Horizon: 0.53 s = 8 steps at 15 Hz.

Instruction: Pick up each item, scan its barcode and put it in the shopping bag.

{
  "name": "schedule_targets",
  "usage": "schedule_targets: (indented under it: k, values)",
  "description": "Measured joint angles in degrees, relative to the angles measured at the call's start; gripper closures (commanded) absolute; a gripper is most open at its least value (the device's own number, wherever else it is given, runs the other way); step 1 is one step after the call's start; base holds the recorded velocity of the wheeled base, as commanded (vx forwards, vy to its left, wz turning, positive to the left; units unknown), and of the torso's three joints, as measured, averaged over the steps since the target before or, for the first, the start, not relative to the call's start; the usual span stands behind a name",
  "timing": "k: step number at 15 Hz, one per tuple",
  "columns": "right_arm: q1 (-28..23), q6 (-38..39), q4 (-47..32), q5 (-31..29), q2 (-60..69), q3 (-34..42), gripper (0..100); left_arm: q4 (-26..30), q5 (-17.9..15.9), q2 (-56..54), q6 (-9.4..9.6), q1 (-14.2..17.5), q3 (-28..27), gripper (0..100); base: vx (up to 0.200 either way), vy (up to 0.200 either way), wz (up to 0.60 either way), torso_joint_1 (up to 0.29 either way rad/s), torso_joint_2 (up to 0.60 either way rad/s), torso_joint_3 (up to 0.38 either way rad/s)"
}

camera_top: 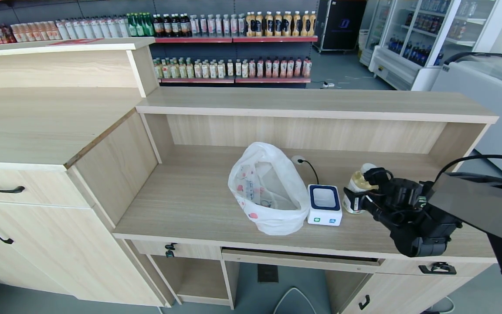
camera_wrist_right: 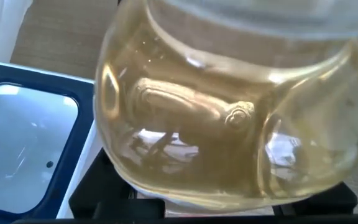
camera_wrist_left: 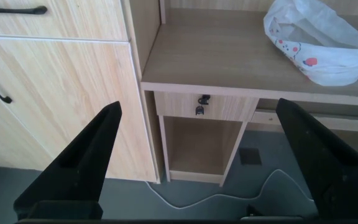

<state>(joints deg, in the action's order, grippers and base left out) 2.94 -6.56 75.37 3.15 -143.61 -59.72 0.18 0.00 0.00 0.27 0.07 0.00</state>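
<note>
Right gripper (camera_top: pixel 359 199) clamped on a clear plastic bottle (camera_top: pixel 357 183) of pale yellow drink, just right of the scanner.

The bottle (camera_wrist_right: pixel 229 124) stands roughly upright over the light wooden bench (camera_top: pixel 190 200), close beside the white box scanner (camera_top: pixel 324 203) with its dark blue-framed window; whether its base touches the bench cannot be told. Left of the scanner sits the open white plastic shopping bag (camera_top: pixel 268 187) with red prints. The left gripper (camera_wrist_left: pixel 199 109) is held well above bench height, near the front left of the bench, jaws spread wide and holding nothing.
</note>
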Motion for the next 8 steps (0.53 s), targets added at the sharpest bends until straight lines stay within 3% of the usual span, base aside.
schedule_targets:
  k: [4, 8]
  values:
    - [-1.10, 0.43, -1.72, 0.57, 1.95, 0.99, 100, 0.00, 0.00, 0.00, 0.00, 0.02, 0.00, 0, 0.000, 0.000, 0.00, 0.000, 0.00, 0.000]
    - [-4.34, 2.97, -16.18, 8.01, 12.85, 1.29, 100, 0.00, 0.00, 0.00, 0.00, -0.02, 0.00, 0, 0.000, 0.000, 0.00, 0.000, 0.00, 0.000]
